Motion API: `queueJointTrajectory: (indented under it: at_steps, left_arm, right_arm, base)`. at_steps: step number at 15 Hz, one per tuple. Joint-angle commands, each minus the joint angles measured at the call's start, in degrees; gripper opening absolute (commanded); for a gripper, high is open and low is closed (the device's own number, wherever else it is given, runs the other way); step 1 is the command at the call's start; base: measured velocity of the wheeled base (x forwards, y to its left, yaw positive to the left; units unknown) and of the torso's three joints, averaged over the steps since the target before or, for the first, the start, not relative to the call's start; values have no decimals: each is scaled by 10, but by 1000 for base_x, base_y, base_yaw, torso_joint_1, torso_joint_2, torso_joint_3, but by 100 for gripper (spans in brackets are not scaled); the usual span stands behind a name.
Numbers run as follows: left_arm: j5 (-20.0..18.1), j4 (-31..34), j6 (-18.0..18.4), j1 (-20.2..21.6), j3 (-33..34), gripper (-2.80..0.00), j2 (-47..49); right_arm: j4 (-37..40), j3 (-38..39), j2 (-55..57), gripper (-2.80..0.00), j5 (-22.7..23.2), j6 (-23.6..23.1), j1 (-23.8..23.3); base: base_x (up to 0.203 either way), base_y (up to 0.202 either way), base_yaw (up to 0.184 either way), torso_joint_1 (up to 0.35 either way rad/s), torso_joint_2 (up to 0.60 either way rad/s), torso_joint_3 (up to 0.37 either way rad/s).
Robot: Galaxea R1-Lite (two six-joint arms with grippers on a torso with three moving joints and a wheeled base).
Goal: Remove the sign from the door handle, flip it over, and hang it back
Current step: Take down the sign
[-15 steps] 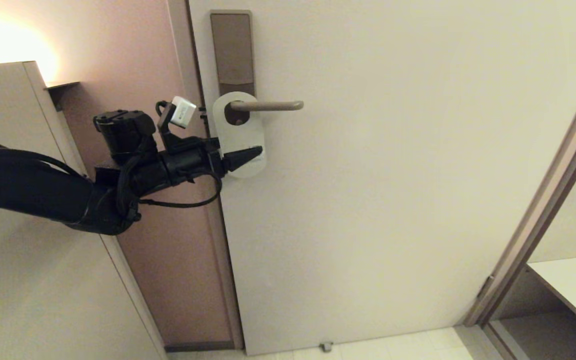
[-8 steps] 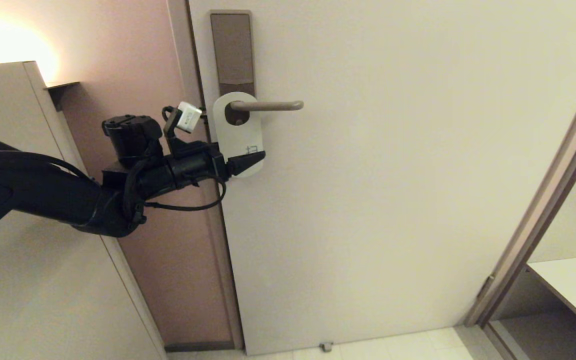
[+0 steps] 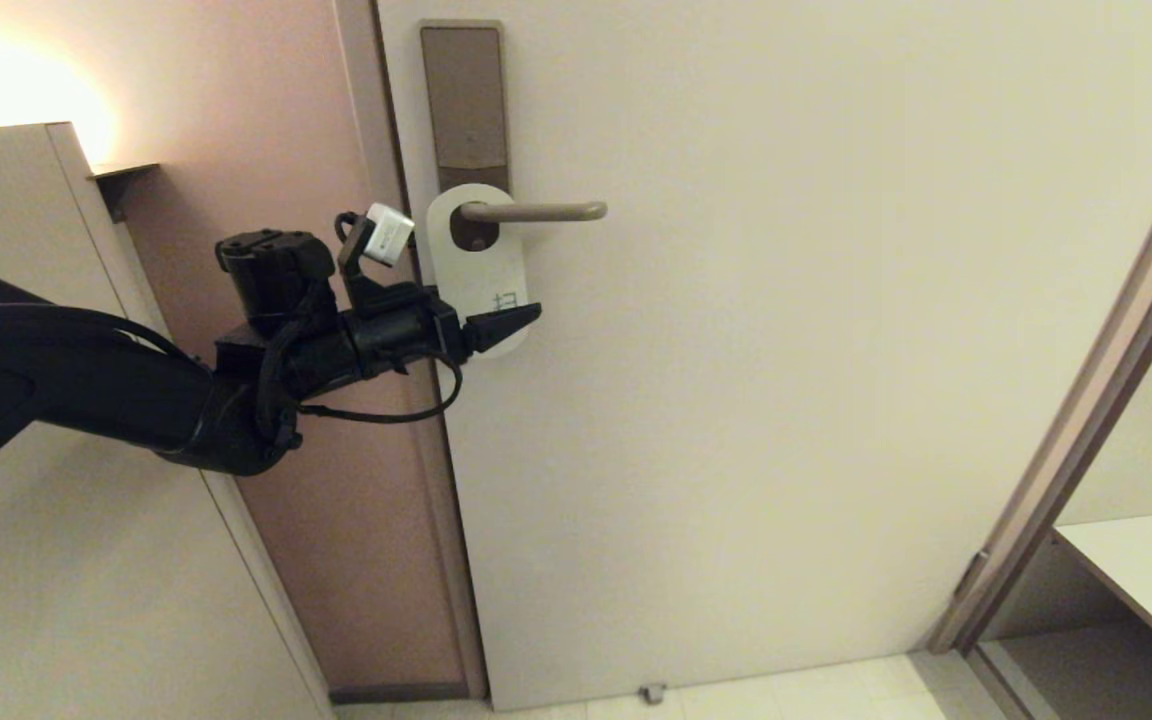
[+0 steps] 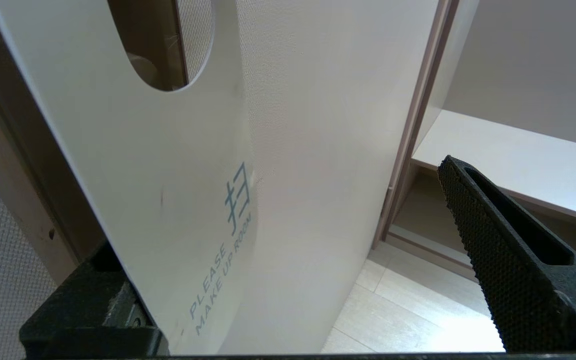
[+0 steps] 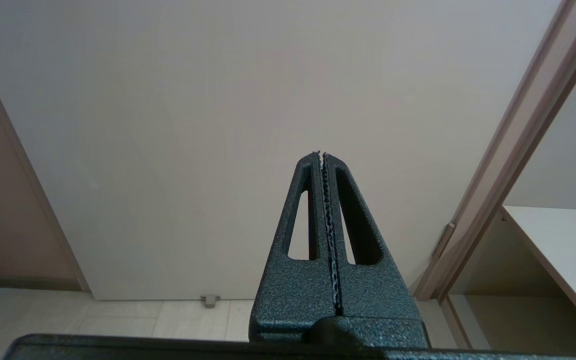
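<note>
So the right claw is parked, fingers pressed together on nothing. Left claw is spread wide around the sign's lower end. The white "PLEASE MAKE UP ROOM" side faces out, hanging on the door handle.

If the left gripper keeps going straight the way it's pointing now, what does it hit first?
Probably nothing soon: the open left gripper already straddles the sign's lower end and points along the door face; the way looks free, though depth is unclear.
</note>
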Motion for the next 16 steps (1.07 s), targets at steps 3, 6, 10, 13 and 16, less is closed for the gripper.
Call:
queueJointTrajectory:
  at_steps: [3, 6, 10, 13, 16]
  left_arm:
    - [-4, -3, -1, -4, 0, 0, -4]
    - [-5, -3, -3, -4, -1, 0, -5]
    - [-8, -2, -10, -4, -9, 0, -2]
    - [-10, 1, -10, -4, -20, 0, 2]
    - [-10, 1, -10, -5, -22, 0, 2]
  right_arm:
    - [0, 0, 0, -280, 0, 0, 0]
    - [0, 0, 0, -280, 0, 0, 0]
    - [0, 0, 0, -280, 0, 0, 0]
    - [0, 0, 0, -280, 0, 0, 0]
    - [0, 0, 0, -280, 0, 0, 0]
  base:
    - [0, 0, 0, 0, 0, 0]
    - [0, 0, 0, 0, 0, 0]
    - [0, 0, 0, 0, 0, 0]
    - [0, 0, 0, 0, 0, 0]
    - [0, 0, 0, 0, 0, 0]
